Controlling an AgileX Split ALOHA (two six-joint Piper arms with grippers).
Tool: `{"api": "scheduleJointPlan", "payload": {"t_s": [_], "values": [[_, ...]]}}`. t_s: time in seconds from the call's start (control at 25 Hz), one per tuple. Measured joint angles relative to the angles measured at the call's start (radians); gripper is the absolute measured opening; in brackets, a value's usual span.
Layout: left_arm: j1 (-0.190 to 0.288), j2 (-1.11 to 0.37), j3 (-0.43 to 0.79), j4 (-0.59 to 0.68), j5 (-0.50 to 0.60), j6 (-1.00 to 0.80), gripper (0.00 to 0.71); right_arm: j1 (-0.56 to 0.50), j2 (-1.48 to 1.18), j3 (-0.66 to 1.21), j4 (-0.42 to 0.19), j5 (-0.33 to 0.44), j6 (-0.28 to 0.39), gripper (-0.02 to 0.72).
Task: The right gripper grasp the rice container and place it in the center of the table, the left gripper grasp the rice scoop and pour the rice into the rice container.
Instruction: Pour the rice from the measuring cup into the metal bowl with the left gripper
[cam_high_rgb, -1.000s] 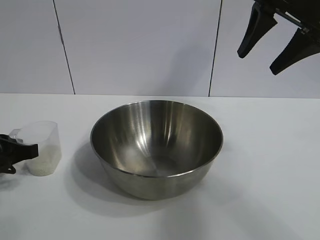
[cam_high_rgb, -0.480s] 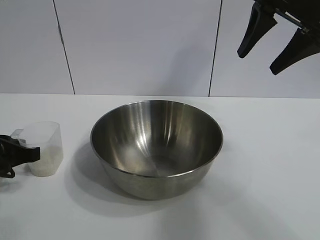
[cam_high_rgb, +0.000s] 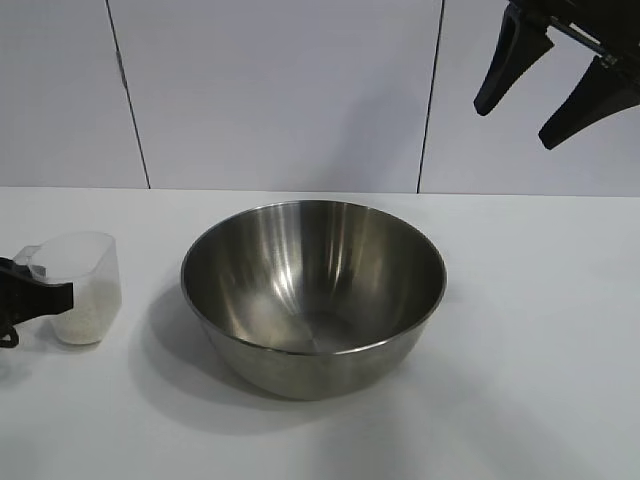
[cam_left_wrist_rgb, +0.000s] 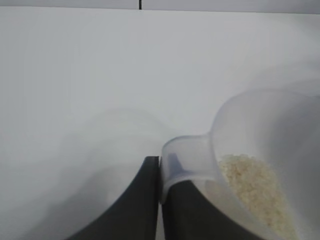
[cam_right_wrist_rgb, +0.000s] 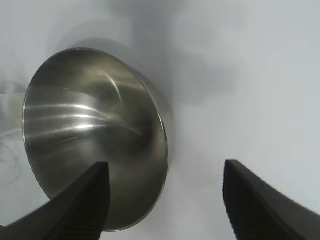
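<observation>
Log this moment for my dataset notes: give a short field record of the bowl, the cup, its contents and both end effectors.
bowl: large round stainless-steel bowl, upright and empty, mid-table
cup: small translucent plastic measuring cup, upright on the white tabletop, left of the bowl, apart from it
contents: white rice grains low in the cup
left end effector: shut on the cup's handle
right end effector: open, empty, raised above the bowl's right

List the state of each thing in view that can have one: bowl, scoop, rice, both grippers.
rice container: upright on the table, empty.
rice scoop: upright beside the container, apart from it, partly filled.
rice: all in the scoop, none poured.
left gripper: shut on the scoop's handle.
right gripper: open, raised, holding nothing.
</observation>
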Motion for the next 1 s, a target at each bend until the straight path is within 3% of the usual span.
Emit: {"api": "scheduleJointPlan", "payload": {"t_s": [0.36,0.56,1.0], "values": [[0.000,-0.006,0.002,0.083,0.000,-0.019,0.006,0.000,0.000,0.000,0.000,-0.001,0.000,0.452],[0.000,-0.100,0.005,0.092,0.012,-0.009,0.006,0.000,0.000,0.000,0.000,-0.003,0.000,0.452],[0.000,-0.333,-0.038,0.161,0.357,0.050,0.006,0.000,0.000,0.000,0.000,-0.003,0.000,0.452]]}}
